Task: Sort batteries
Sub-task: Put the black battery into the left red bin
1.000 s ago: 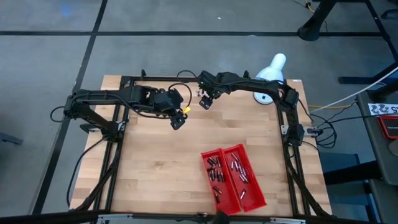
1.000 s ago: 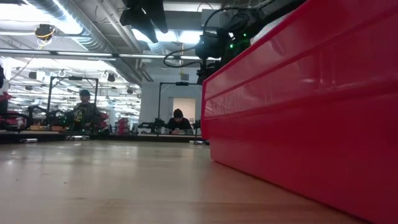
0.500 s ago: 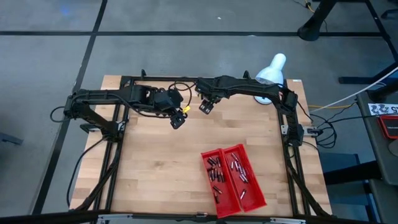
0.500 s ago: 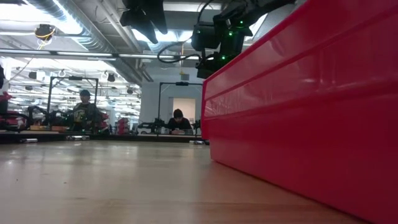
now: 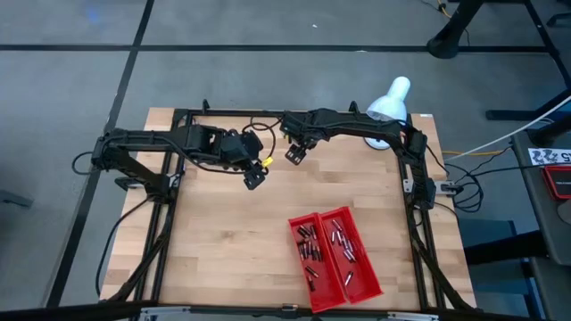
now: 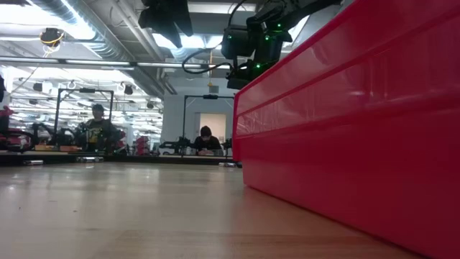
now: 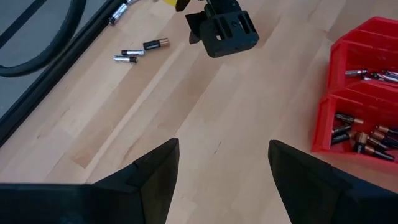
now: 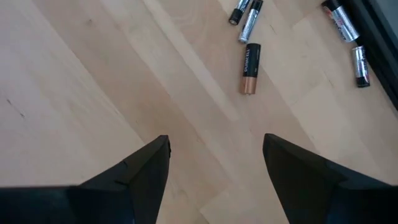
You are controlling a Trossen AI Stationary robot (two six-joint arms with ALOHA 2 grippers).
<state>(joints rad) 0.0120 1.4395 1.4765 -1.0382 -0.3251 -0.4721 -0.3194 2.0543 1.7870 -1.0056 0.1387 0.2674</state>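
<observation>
Wooden desk (image 5: 223, 250), pale planks, smooth grain; busy workshop behind it in the low view.

Step, as I read it: reaching for loose cells, pick not yet made.

- Right claw (image 5: 293, 152) hovers at about 12 o'clock on the desk, fingers wide, empty. Its wrist view shows loose batteries (image 8: 250, 68) on the wood beyond the fingertips: small cylinders, dark bodies, copper or silver ends, lying flat, some touching.
- Left claw (image 5: 254, 176) sits just beside it toward 11 o'clock, also wide and empty.
- Red tray (image 5: 357, 283), glossy plastic, two compartments, at 5 o'clock; each already holds a heap of sorted cells (image 5: 309, 251).

Next move: drop the right claw over one cell and line the fingers across its body. Round and slick, so it will likely roll if nudged.
</observation>
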